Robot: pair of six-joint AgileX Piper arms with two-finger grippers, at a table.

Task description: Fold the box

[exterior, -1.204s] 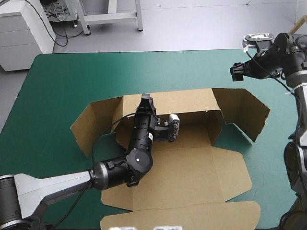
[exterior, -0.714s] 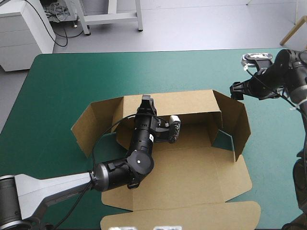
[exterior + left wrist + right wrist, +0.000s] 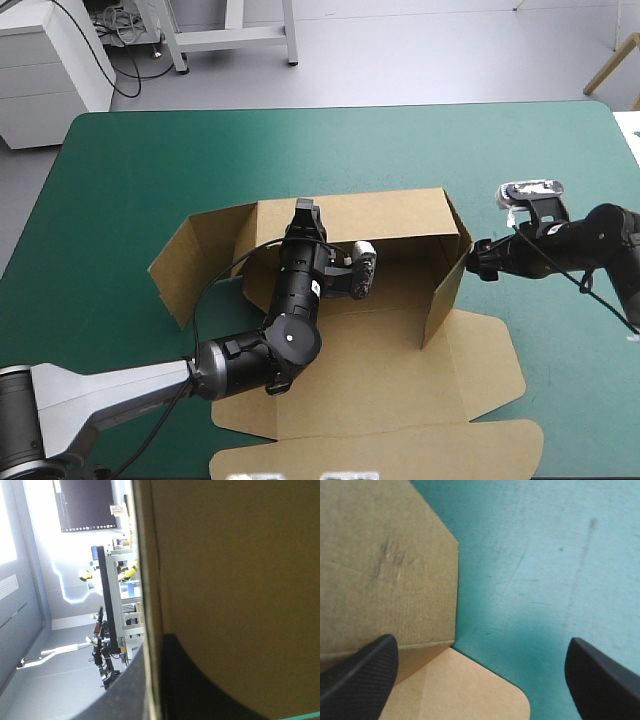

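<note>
Box [image 3: 400, 370] mid-bench [image 3: 130, 160], back wall up. Left tool [image 3: 308, 212] at that wall's top edge. High view hides its fingers; wrist view shows them [image 3: 210, 680] pinching the board. Right tool [image 3: 479, 246] at the inward-angled right flap. Its wrist view shows fingers [image 3: 360, 675] spread wide; contact unclear.
</note>
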